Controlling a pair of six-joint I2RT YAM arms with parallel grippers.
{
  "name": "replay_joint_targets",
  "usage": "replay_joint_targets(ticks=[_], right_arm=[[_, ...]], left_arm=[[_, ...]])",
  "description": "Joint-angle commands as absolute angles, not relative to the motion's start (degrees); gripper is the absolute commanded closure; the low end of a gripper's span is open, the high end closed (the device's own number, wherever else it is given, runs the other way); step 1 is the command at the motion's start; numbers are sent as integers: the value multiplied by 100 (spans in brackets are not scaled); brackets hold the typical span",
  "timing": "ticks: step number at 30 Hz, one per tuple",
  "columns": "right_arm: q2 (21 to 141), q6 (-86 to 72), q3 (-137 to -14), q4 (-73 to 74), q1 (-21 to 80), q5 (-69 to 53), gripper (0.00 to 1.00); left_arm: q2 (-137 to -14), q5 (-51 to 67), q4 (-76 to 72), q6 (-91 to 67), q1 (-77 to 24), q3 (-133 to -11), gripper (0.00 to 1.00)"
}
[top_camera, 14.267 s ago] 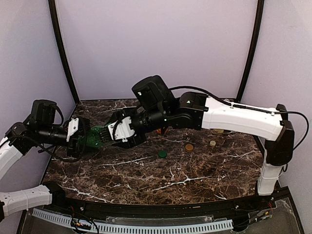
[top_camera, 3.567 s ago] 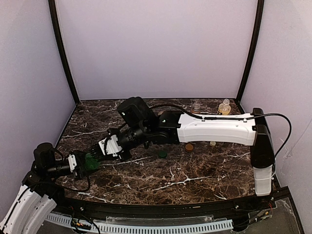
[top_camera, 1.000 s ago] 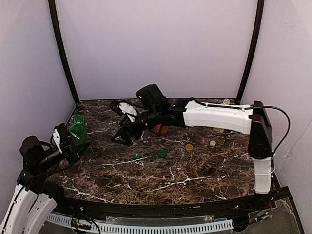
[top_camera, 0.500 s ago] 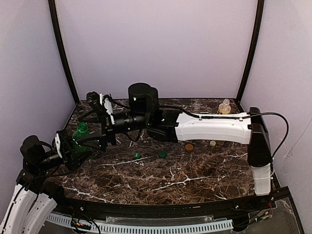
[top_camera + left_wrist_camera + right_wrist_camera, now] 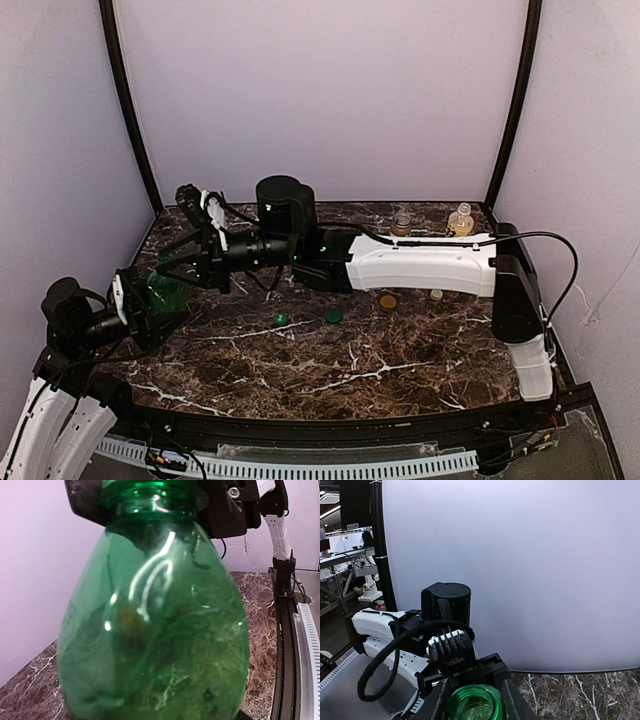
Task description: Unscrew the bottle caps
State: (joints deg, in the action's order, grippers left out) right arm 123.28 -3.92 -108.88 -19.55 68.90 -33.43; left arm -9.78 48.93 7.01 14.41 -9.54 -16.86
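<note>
The slim green bottle (image 5: 166,290) is held up over the table's left side with my left gripper (image 5: 150,303) shut on its body. In the left wrist view the green bottle (image 5: 155,630) fills the frame and hides my own fingers. My right gripper (image 5: 178,265) reaches in from the right and is shut on the bottle's neck. In the right wrist view its fingers (image 5: 509,700) flank the open, capless green mouth (image 5: 470,693). Two green caps (image 5: 281,320) (image 5: 333,316), a golden-brown cap (image 5: 387,301) and a cream-white cap (image 5: 436,295) lie loose on the marble.
A short brown bottle (image 5: 402,222) and an orange juice bottle (image 5: 460,220) stand at the back right. The long white right arm (image 5: 420,265) spans the table's middle above the caps. Black frame posts (image 5: 130,110) rise at the back corners.
My right gripper moved a little left to the green bottle and closed on its neck. The left gripper kept hold of the bottle, which sank slightly.
</note>
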Motion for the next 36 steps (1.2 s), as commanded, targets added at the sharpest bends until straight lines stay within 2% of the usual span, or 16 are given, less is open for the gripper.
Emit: replay_joint_targets(ticks=[1,2,7,8,9,10,11,13,19,26,30,36], right_arm=[[12509,-495,-11161,-2007,6876,-3281,93],[12500,-465,-11155,-1971,6869,-3263,100],[12454,-351,-11220,-1612,6793,-3455,100],[12433,-329,-11231,-1535,6760,-3515,100],[12405,-283,-11256,-1422,6717,-3579,100],[12382,-178,-11294,-1304,6660,-3639,100],[12354,-106,-11319,-1178,6599,-3713,100],[12310,-40,-11389,-866,6478,-3798,100],[12216,297,-11349,-317,5970,-3335,100],[12725,587,-11607,215,5449,-1206,100],[13117,508,-11838,203,5211,-858,100],[13614,521,-12229,326,5034,-636,100]], left_arm=[[-1019,5037,763,1508,-936,-1794,84],[-1024,5023,749,1506,-938,-1794,84],[-999,4836,679,1320,-938,-1791,84],[-986,4760,666,1271,-935,-1783,81],[-976,4709,658,1250,-937,-1766,62],[-947,4574,652,1200,-939,-1753,50],[-931,4422,647,1180,-933,-1724,21],[-879,4224,654,1186,-932,-1695,4],[-734,3631,925,1542,-934,-1654,1],[-661,2961,781,1525,-886,-1559,1],[-693,2557,723,1635,-838,-1512,1],[-722,2570,609,1682,-803,-1429,1]])
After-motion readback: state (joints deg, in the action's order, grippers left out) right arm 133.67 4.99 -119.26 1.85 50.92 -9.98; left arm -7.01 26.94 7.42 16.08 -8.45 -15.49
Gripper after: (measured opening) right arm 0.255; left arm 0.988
